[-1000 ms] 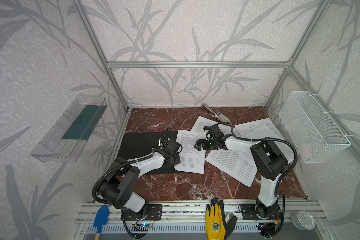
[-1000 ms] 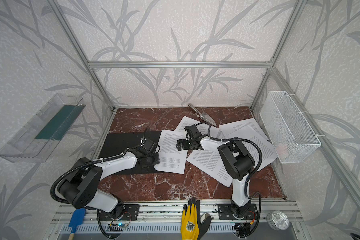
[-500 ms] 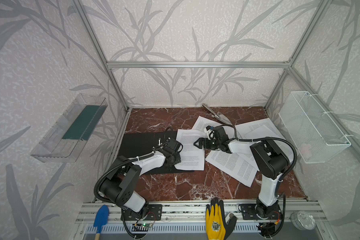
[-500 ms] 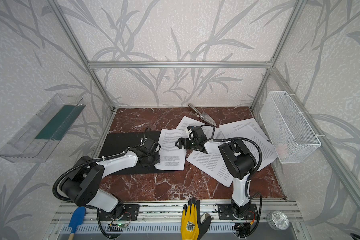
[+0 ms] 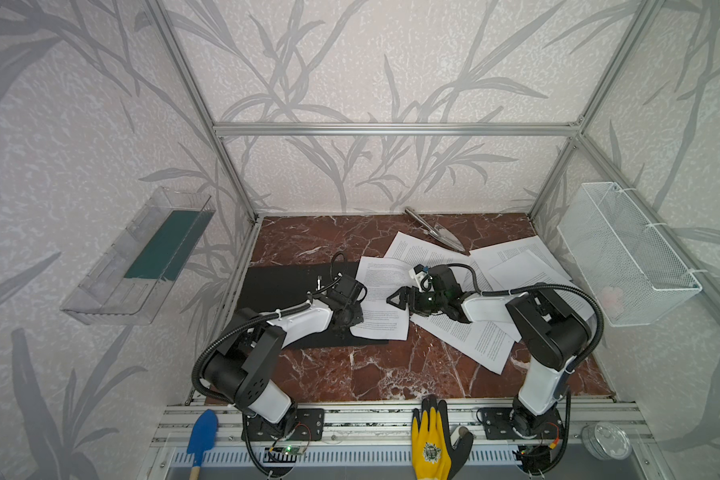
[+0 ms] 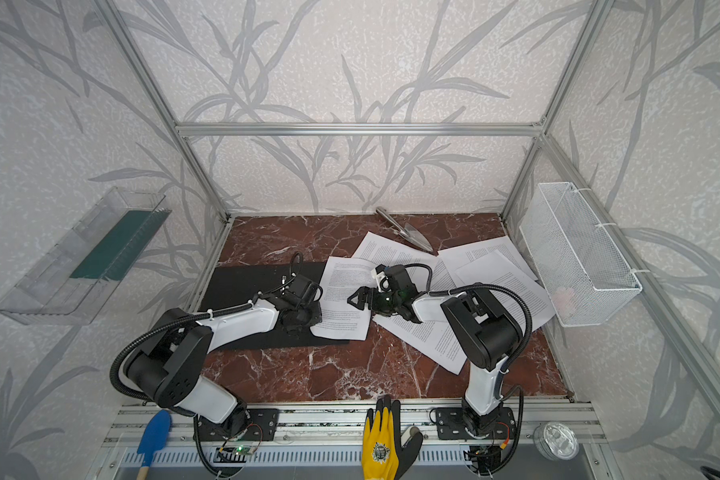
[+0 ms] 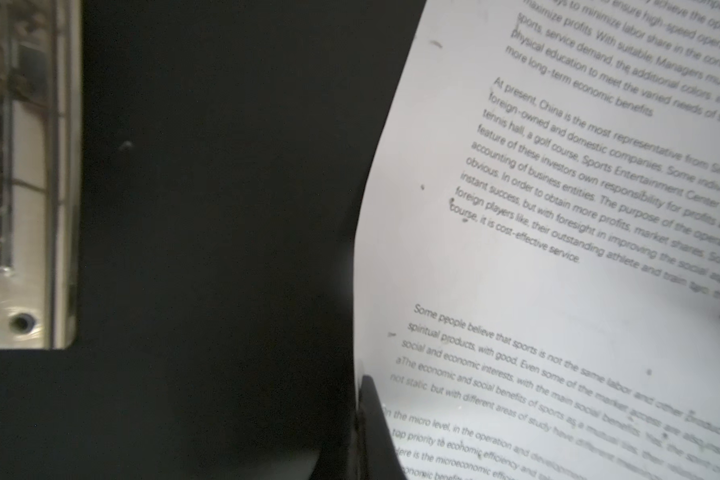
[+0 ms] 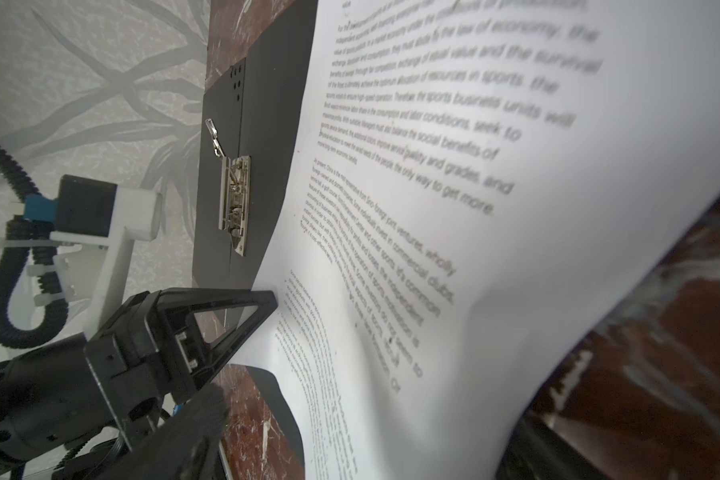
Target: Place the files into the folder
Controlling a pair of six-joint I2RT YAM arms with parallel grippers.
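Both top views: black folder [image 5: 279, 286] flat at centre-left of counter [image 5: 350, 374]. One sheet [image 5: 381, 286] overlaps its right edge; remaining files [image 5: 474, 336] scattered at right. Left fingers [image 8: 262, 305] pinched on sheet's edge. Right fingers [image 5: 391, 298] spread wide over sheet.

My left arm [image 5: 304, 320] is lying low, stretched forward, left gripper [image 5: 345, 326] pinching shut on the files [image 5: 381, 286]. My right arm [image 5: 487, 307] is pointing toward it, right gripper [image 5: 395, 298] hanging with jaws spread wide.
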